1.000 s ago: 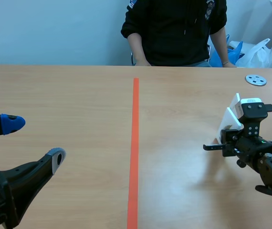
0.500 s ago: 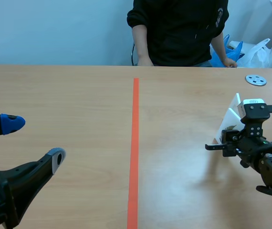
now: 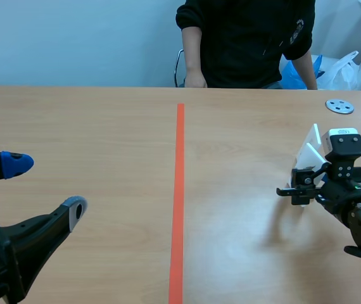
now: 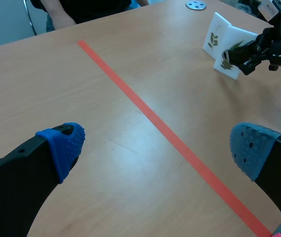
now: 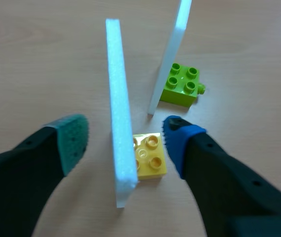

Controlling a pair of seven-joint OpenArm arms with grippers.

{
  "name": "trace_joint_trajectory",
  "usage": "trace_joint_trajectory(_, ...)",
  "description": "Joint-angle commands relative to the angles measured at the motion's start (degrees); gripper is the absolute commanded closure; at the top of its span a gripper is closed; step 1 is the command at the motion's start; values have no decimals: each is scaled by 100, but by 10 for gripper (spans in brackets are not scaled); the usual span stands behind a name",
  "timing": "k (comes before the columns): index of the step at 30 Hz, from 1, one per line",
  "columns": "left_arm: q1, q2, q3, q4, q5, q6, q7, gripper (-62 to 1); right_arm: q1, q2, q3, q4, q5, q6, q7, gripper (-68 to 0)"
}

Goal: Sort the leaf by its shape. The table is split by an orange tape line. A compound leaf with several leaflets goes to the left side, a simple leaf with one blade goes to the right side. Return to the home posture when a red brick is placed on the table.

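Operator: Since the previous check, the right arm had shifted slightly toward its own side, and the person (image 3: 247,38) across the table had leaned the same way. The left arm showed no displacement.

Inspector: State of the right gripper (image 5: 125,140)?

Operator: Released. Its fingers straddled the near white card (image 5: 117,89), which stood edge-on between them. The green pad (image 5: 74,138) was clear of the card. A yellow brick (image 5: 150,155) sat at the card's base, just beside the blue pad (image 5: 177,136).

Inspector: And the second card (image 5: 172,54)?

Operator: It stood just ahead of the first, with a green brick (image 5: 182,84) at its foot. Both cards carried leaf prints (image 4: 211,40) and stood on the right side of the orange tape line (image 3: 179,190).

Inspector: Left gripper (image 4: 155,148)?

Operator: Released, with nothing between its fingers, low over the table (image 3: 104,126) on the left side of the line.
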Motion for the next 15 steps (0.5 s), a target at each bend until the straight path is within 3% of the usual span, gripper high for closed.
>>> trace_joint_trajectory(1,-7,42,-20,81,-55,11,-101,-623,92,164,22,197,44,-15,122,-374)
trace_joint_trajectory(7,-7,42,-20,81,-55,11,-101,-623,-96,247,22,789,367,26,138,-423)
trace_joint_trajectory(11,-7,42,-20,81,-55,11,-98,-623,-424,352,122,1613,433,52,68,-470)
trace_joint_trajectory(15,-7,42,-20,81,-55,11,-94,-623,-944,564,260,2553,682,173,-22,-475)
